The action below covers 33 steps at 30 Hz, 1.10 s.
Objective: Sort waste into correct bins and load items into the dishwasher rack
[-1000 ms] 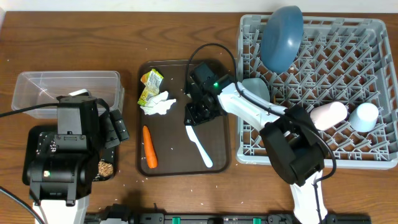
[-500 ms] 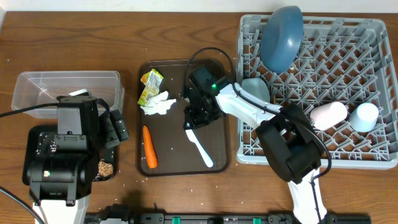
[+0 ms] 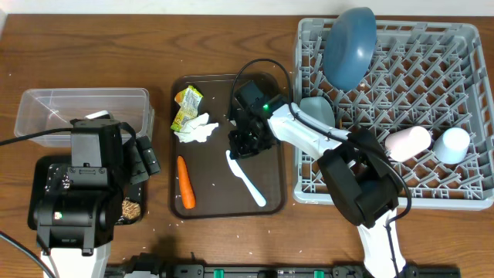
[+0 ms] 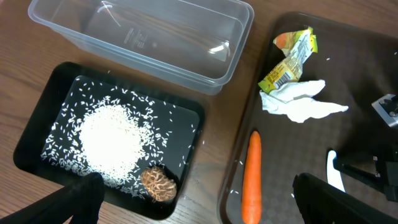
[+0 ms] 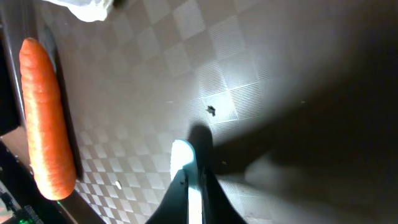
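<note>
My right gripper (image 3: 245, 144) is low over the dark brown serving tray (image 3: 270, 194), shut on the handle end of the white utensil (image 3: 248, 180), which shows between its jaws in the right wrist view (image 5: 185, 163). The carrot (image 3: 185, 183), the white tissue (image 3: 199, 129) and the yellow-green wrapper (image 3: 186, 104) lie on the tray's left half. My left gripper (image 4: 205, 208) is open and empty, over the gap between the black tray (image 4: 36, 132) and the carrot (image 4: 252, 180). A brown lump sits in the black tray. The clear tub (image 4: 155, 62) is behind it. No chopsticks show.
The grey rack (image 3: 463, 46) at the right holds the dark blue plate (image 3: 349, 46) standing upright, the pale bowl (image 3: 318, 108), the pink cup (image 3: 407, 142) and the light blue cup (image 3: 451, 144). White rice is scattered in the black tray.
My right gripper has closed on the utensil's handle end, and that end has shifted slightly left and back on the tray. The left arm has not moved.
</note>
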### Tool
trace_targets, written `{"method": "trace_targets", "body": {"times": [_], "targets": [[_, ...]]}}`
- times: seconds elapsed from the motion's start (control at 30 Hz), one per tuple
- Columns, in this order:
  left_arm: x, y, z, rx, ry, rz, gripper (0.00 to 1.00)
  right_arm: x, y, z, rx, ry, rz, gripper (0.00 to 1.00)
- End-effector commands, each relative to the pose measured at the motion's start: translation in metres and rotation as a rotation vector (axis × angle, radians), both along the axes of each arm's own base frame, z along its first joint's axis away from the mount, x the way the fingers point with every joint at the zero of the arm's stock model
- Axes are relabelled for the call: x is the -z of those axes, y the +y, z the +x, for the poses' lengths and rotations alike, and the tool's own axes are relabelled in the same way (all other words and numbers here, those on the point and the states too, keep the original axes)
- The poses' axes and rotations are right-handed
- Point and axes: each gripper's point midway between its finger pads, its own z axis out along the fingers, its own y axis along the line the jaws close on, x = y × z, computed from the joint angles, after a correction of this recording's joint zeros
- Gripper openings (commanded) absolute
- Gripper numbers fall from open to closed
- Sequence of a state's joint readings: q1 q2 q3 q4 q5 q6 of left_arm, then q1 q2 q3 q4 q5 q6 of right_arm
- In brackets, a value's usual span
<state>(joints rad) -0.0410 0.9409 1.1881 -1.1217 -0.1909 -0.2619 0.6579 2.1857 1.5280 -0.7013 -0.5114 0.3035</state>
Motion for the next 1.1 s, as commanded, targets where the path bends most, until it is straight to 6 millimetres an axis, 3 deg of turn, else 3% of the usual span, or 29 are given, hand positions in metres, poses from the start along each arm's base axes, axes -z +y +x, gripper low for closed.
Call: {"method": "trace_targets", "body": {"times": [0.0,0.1,0.2,0.33,0.7,0.77,0.97,1.07], "targets": [[-0.005,0.003,0.000,-0.015,-0.012,0.010,0.98,0.009,0.003,-0.009,-0.017,0.032,0.001,0.01],[-0.005,0.003,0.000,-0.014,-0.012,0.010,0.98,0.011,0.001,-0.007,-0.007,0.016,-0.024,0.04],[-0.005,0.003,0.000,-0.015,-0.012,0.010,0.98,0.011,0.004,-0.011,-0.037,0.005,-0.021,0.25],[-0.005,0.003,0.000,-0.015,-0.012,0.010,0.98,0.011,0.010,-0.016,-0.075,-0.013,-0.022,0.27],[-0.005,0.003,0.000,-0.015,-0.012,0.010,0.98,0.017,0.007,-0.015,-0.058,-0.051,-0.093,0.11],[-0.005,0.003,0.000,-0.014,-0.012,0.010,0.98,0.016,0.007,-0.015,-0.061,-0.056,-0.102,0.02],[-0.005,0.003,0.000,-0.015,-0.012,0.010,0.98,0.009,0.013,-0.015,-0.093,-0.103,-0.136,0.01],[-0.005,0.003,0.000,-0.014,-0.012,0.010,0.98,0.004,0.006,-0.003,-0.084,-0.170,-0.222,0.01]]}}
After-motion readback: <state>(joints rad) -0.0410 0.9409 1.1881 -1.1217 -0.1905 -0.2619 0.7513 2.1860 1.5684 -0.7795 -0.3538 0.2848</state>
